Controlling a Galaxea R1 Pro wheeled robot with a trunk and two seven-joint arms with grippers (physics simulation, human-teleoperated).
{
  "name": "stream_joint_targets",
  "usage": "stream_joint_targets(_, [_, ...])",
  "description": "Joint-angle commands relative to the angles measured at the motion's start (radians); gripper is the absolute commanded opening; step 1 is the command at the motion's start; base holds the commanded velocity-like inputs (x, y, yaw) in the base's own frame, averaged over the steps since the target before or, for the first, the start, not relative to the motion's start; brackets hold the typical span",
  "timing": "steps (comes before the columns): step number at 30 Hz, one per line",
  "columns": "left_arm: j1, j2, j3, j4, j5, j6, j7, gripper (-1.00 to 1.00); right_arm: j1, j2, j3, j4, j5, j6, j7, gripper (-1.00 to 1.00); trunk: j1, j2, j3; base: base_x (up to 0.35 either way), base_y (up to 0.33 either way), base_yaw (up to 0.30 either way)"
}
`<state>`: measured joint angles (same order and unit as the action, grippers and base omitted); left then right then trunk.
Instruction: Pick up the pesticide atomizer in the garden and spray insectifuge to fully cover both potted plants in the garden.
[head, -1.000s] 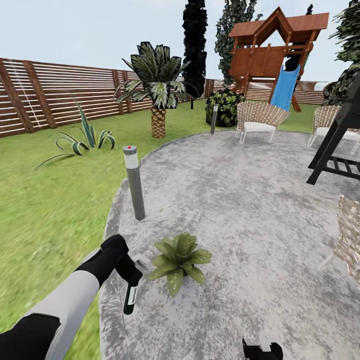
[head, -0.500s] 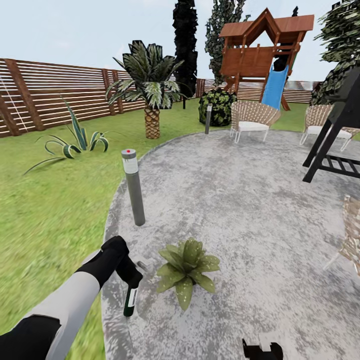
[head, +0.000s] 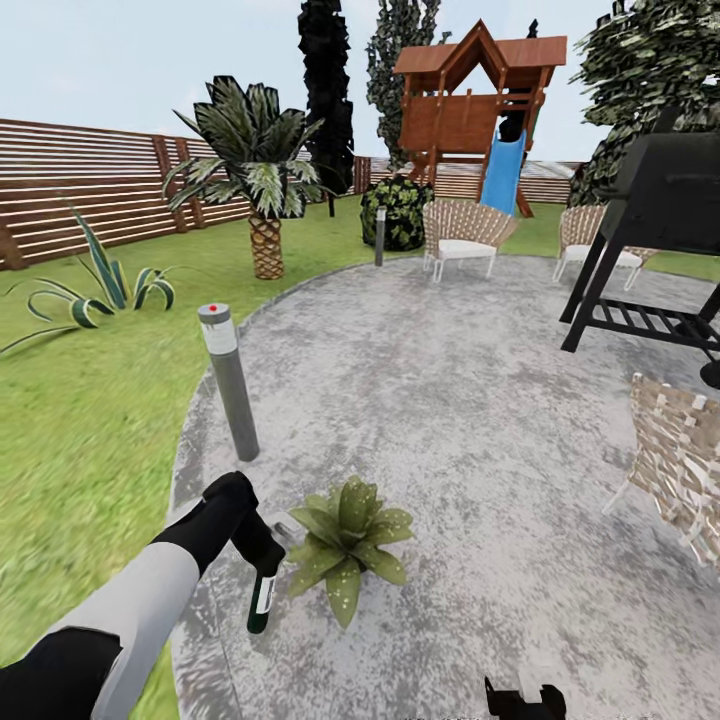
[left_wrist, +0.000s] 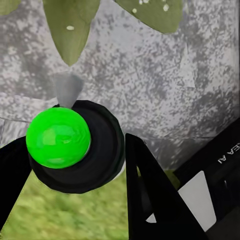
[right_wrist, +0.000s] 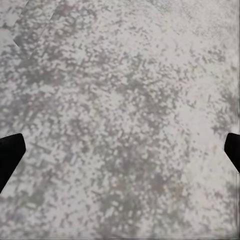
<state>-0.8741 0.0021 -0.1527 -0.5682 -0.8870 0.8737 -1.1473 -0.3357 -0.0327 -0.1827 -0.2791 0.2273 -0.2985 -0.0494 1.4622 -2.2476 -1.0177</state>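
One potted plant (head: 345, 540) sits near me on the grey stone patio (head: 450, 400), a low rosette of white-speckled leaves; its leaf tips also show in my left wrist view (left_wrist: 70, 30). My left gripper (head: 262, 548) is clamped on the pesticide atomizer (head: 262, 600), which hangs bottle-down just left of the plant, its dark green body and white label over the patio's near left edge. In the left wrist view the atomizer (left_wrist: 75, 145) appears end-on between the dark fingers (left_wrist: 150, 190), with a bright green sphere (left_wrist: 58, 138) on it and a faint grey cone toward the leaves. My right gripper (head: 525, 700) is at the near edge of the head view; in the right wrist view its fingertips (right_wrist: 10, 155) stand wide apart over bare stone. A grey bollard lamp (head: 230, 380) stands beyond the plant at the lawn's (head: 80, 420) border. Farther off are a palm (head: 262, 190), wicker chairs (head: 462, 235), a black grill (head: 660, 230), a wooden play tower (head: 470, 95) with a blue slide, and the slatted fence (head: 80, 195).
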Motion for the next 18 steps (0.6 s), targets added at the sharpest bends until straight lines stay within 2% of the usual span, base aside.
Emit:
stream_joint_targets(1, [0.0,0.001,-0.001,-0.002,-0.009,0.005,-0.015,-1.0,-0.001,0.001,-0.006,0.001,0.01,-0.004,-0.002,1.0,0.0,0.0,-0.001,0.0,0.0,-0.165])
stream_joint_targets(2, [0.0,0.004,-0.002,-0.001,-0.011,0.004,-0.029,-1.0,-0.001,0.001,-0.006,0.001,0.01,-0.004,-0.002,1.0,0.0,0.0,-0.001,0.0,0.0,-0.085])
stream_joint_targets(5, [0.008,0.037,-0.049,-0.002,-0.058,0.003,-0.103,-1.0,-0.001,0.001,-0.005,0.001,0.01,-0.004,-0.003,1.0,0.0,0.0,-0.001,0.0,0.0,-0.023])
stream_joint_targets(8, [0.011,0.054,-0.068,-0.002,-0.08,0.001,-0.127,-1.0,-0.001,0.001,-0.005,0.001,0.01,-0.004,-0.003,1.0,0.0,0.0,-0.001,0.0,0.0,-0.004])
stream_joint_targets(11, [0.013,0.056,-0.074,-0.002,-0.083,0.001,-0.13,-1.0,-0.001,0.001,-0.005,0.001,0.01,-0.004,-0.002,1.0,0.0,0.0,-0.001,0.0,0.0,0.0])
stream_joint_targets(12, [0.012,0.045,-0.075,-0.002,-0.083,0.002,-0.128,-1.0,-0.001,0.001,-0.005,0.001,0.01,-0.004,-0.002,1.0,0.0,0.0,-0.001,0.167,0.0,0.0])
stream_joint_targets(18, [0.012,0.042,-0.071,-0.002,-0.082,0.001,-0.124,-1.0,0.0,0.001,-0.004,0.001,0.01,-0.004,-0.003,1.0,0.0,0.0,-0.001,0.325,0.0,0.0])
